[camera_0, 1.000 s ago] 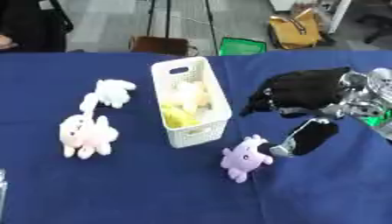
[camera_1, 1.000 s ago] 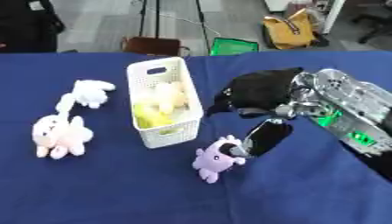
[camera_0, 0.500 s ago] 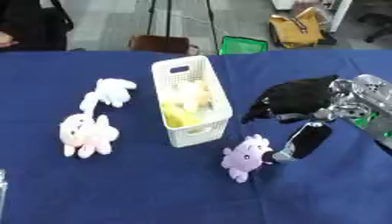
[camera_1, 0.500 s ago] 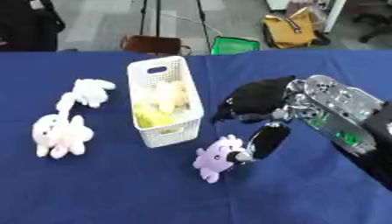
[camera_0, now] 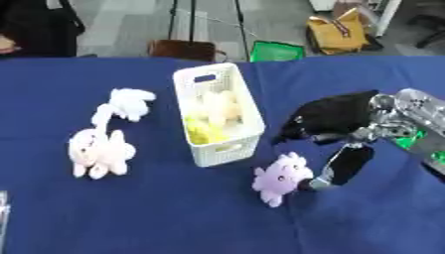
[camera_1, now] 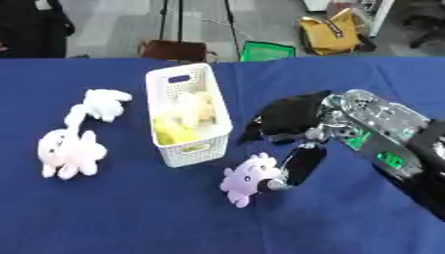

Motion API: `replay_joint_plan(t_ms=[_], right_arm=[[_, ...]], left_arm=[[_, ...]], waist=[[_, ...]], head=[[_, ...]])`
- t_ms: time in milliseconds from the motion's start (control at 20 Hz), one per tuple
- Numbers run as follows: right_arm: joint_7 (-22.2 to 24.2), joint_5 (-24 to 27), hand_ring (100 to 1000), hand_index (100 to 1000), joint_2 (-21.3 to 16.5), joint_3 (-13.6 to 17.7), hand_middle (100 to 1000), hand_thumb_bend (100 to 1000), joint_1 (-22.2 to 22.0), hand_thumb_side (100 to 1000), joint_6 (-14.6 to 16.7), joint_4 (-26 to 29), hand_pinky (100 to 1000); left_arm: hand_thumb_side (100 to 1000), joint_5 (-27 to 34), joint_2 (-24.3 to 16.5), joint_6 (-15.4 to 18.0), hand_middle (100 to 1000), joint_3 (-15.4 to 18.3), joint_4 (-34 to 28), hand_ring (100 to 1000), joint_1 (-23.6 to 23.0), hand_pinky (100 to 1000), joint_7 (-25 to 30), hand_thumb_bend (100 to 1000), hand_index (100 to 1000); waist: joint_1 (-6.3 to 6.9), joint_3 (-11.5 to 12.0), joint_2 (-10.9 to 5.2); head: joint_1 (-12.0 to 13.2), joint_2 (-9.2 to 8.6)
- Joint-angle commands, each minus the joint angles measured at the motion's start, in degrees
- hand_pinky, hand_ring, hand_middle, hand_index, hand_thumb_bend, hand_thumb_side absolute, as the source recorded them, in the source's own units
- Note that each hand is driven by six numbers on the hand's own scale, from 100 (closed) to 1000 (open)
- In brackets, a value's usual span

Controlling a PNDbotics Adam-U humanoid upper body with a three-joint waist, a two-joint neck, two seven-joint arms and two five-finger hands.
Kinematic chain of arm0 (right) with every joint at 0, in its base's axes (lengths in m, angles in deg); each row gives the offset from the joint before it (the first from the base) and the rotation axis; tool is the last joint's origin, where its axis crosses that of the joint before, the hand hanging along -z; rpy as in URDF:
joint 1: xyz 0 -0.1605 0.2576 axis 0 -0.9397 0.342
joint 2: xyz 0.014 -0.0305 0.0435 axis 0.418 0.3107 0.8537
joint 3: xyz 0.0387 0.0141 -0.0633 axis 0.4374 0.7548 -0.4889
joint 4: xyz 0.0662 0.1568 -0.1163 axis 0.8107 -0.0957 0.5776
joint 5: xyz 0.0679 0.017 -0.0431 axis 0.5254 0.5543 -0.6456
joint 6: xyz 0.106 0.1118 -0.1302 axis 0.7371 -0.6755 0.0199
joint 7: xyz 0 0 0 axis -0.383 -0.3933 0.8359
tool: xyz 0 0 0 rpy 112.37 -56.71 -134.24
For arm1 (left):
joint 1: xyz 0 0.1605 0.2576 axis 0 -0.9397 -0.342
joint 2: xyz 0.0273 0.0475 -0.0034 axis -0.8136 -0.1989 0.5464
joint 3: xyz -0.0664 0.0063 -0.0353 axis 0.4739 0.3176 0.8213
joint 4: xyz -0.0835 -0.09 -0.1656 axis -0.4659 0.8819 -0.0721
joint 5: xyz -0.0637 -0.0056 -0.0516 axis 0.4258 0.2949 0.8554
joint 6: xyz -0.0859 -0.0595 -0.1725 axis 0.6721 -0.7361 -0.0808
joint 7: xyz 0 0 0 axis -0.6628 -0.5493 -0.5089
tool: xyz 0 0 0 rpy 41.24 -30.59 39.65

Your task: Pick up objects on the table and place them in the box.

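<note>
A white slotted box [camera_0: 219, 119] stands upright mid-table with a yellow and a cream soft toy inside. A purple plush toy [camera_0: 281, 176] lies just right of the box's near end. My right hand [camera_0: 332, 118] comes in from the right, its fingers spread above the purple toy and its thumb [camera_0: 340, 167] down at the toy's right side, touching or almost touching it. The hand is open and holds nothing. On the left lie a pink plush [camera_0: 98, 152] and a white plush [camera_0: 126, 104]. My left hand shows in neither view.
The table is covered by a blue cloth [camera_0: 139, 213]. Beyond its far edge stand a green crate [camera_0: 276, 51], a yellow bag [camera_0: 336, 33] and a brown stool [camera_0: 183, 49]. Blue cloth stretches in front of the toys.
My right hand has moved left and down toward the purple toy, its thumb coming in beside it. The toys and the box have not moved.
</note>
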Motion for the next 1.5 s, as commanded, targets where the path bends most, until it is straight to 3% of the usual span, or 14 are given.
replay_joint_plan(t_ms=[50, 850, 1500], right_arm=[[0.46, 0.14, 883, 977, -0.06, 0.14, 799, 493, 0.66, 756, -0.08, -0.73, 915], [-0.92, -1.70, 874, 946, 2.10, -0.51, 774, 471, 0.48, 741, 0.78, -5.10, 910], [1.24, -1.86, 869, 944, 2.72, -0.93, 773, 469, 0.00, 720, 2.20, -7.22, 911]], left_arm=[[535, 0.21, -0.45, 1.89, 711, -0.03, -1.05, 534, 0.76, 524, -1.67, 100, 747], [531, 0.13, -0.35, 1.83, 712, -0.03, -1.05, 534, 0.76, 524, -1.80, 100, 748], [527, 0.13, -0.33, 1.78, 713, -0.05, -1.05, 534, 0.80, 525, -1.89, 100, 749]], waist=[[0.07, 0.07, -0.81], [0.09, 0.40, -0.51], [0.05, 0.60, -0.35]], head=[[-0.17, -0.83], [-0.63, -1.12], [-0.85, -1.28]])
